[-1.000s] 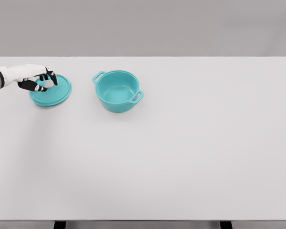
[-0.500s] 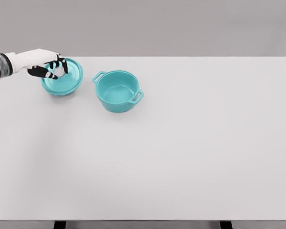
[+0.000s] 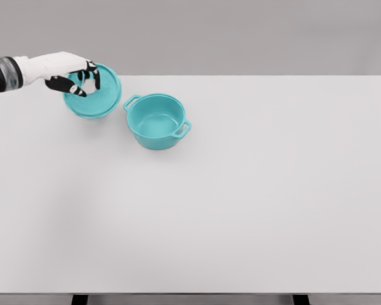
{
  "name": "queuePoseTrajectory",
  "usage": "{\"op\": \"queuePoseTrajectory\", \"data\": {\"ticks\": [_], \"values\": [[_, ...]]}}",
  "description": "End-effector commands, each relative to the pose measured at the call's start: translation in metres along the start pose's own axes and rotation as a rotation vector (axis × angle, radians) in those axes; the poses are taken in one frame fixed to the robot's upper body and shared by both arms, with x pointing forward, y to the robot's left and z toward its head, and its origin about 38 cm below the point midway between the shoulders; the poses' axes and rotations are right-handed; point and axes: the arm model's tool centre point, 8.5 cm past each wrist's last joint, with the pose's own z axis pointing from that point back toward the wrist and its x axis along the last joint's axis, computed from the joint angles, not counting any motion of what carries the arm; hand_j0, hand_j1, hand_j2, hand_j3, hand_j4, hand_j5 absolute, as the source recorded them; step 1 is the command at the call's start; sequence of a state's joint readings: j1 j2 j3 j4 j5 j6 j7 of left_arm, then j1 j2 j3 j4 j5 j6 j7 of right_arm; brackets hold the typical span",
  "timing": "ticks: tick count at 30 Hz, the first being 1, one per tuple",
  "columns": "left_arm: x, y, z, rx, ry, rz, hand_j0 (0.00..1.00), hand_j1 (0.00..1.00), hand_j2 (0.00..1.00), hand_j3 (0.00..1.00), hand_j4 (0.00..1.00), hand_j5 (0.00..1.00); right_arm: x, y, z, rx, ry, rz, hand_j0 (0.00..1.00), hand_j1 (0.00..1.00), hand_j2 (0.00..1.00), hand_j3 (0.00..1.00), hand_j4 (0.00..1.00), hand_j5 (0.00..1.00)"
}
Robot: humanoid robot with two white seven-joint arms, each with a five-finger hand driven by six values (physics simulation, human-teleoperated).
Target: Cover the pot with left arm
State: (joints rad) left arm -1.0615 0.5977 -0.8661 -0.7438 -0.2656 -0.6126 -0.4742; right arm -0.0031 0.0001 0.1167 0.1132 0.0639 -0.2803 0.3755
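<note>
Your left hand (image 3: 76, 77), fingers curled on the knob of the teal lid (image 3: 95, 95), has lifted it off the worktop (image 3: 254, 203) and carried it right, now tilted just left of the open teal pot (image 3: 155, 121); covering remains.

A wide white table (image 3: 254, 210) fills most of the view under even, soft light, with a plain grey wall (image 3: 241, 35) behind it at 12 o'clock and two dark legs (image 3: 80, 299) showing at 6 o'clock.
</note>
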Motion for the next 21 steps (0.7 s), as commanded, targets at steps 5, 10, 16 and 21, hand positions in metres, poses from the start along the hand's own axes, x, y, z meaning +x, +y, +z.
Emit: {"op": "queuePoseTrajectory", "data": {"ticks": [5, 10, 16, 21], "values": [[0.002, -0.003, 0.000, 0.000, -0.026, 0.045, 0.41, 0.41, 0.41, 0.41, 0.41, 0.41, 0.000, 0.000, 0.000, 0.000, 0.000, 0.000, 1.00, 1.00, 1.00, 1.00, 1.00, 1.00], [0.013, -0.006, -0.001, -0.035, -0.086, 0.083, 0.41, 0.41, 0.41, 0.41, 0.41, 0.41, 0.000, 0.000, 0.000, 0.000, 0.000, 0.000, 1.00, 1.00, 1.00, 1.00, 1.00, 1.00], [0.025, 0.007, 0.006, -0.075, -0.134, 0.049, 0.41, 0.41, 0.41, 0.41, 0.41, 0.41, 0.000, 0.000, 0.000, 0.000, -0.001, 0.001, 1.00, 1.00, 1.00, 1.00, 1.00, 1.00], [0.040, 0.007, -0.003, -0.121, -0.172, 0.021, 0.42, 0.42, 0.42, 0.42, 0.42, 0.42, 0.000, 0.000, 0.000, 0.000, -0.001, 0.001, 1.00, 1.00, 1.00, 1.00, 1.00, 1.00]]}}
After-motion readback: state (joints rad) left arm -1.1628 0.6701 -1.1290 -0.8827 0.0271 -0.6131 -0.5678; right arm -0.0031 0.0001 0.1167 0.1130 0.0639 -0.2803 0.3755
